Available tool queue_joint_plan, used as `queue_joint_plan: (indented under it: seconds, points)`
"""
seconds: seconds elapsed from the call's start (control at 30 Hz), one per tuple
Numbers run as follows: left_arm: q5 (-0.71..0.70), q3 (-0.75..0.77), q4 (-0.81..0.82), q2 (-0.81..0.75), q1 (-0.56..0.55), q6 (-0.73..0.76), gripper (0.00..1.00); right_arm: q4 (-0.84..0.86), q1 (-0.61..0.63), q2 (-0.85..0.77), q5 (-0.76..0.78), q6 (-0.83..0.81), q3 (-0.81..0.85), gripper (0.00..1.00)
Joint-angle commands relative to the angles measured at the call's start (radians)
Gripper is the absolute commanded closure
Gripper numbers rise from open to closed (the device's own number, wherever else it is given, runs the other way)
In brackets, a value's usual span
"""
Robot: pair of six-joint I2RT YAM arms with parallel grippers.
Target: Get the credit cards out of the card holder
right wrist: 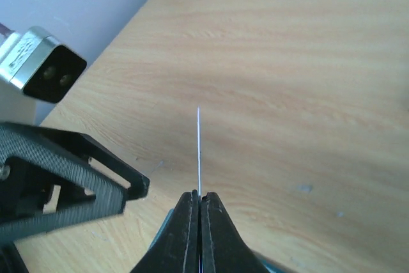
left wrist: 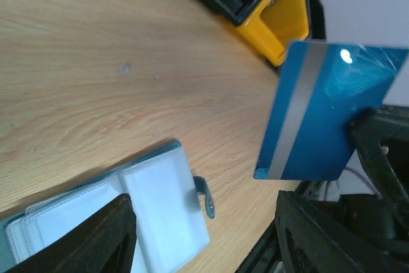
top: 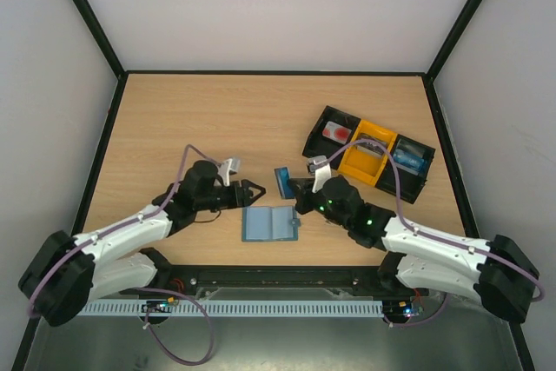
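The grey-blue card holder (top: 269, 224) lies open and flat on the table near the front edge, its tab to the right. It also shows in the left wrist view (left wrist: 150, 202) with pale inner pockets. My right gripper (top: 297, 188) is shut on a blue credit card (top: 283, 182) with a grey stripe and holds it upright above the table, beyond the holder. The card is edge-on in the right wrist view (right wrist: 199, 151) and face-on in the left wrist view (left wrist: 326, 113). My left gripper (top: 257, 192) is open and empty, just left of the card, above the holder's far edge.
A black-and-yellow three-compartment tray (top: 369, 152) sits at the right rear with small items in its compartments; its yellow part (left wrist: 284, 11) shows in the left wrist view. The two grippers are close together, tips facing. Black frame rails border the table.
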Motion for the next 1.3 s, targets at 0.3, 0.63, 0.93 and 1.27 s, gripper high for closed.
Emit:
queue_joint_plan:
  seconds: [0.3, 0.63, 0.93, 1.27]
  points:
    - [0.158, 0.015, 0.044, -0.284, 0.123, -0.272, 0.40, 0.188, 0.085, -0.163, 0.176, -0.648, -0.066, 0.98]
    - [0.246, -0.015, 0.175, -0.320, 0.128, -0.471, 0.40, 0.337, 0.177, -0.074, 0.337, -0.910, -0.081, 0.98]
    - [0.297, -0.090, 0.332, -0.283, 0.134, -0.598, 0.44, 0.410, 0.329, 0.043, 0.476, -1.122, -0.068, 0.98]
    - [0.323, -0.137, 0.385, -0.250, 0.141, -0.635, 0.51, 0.451, 0.436, 0.107, 0.595, -1.237, -0.058, 0.98]
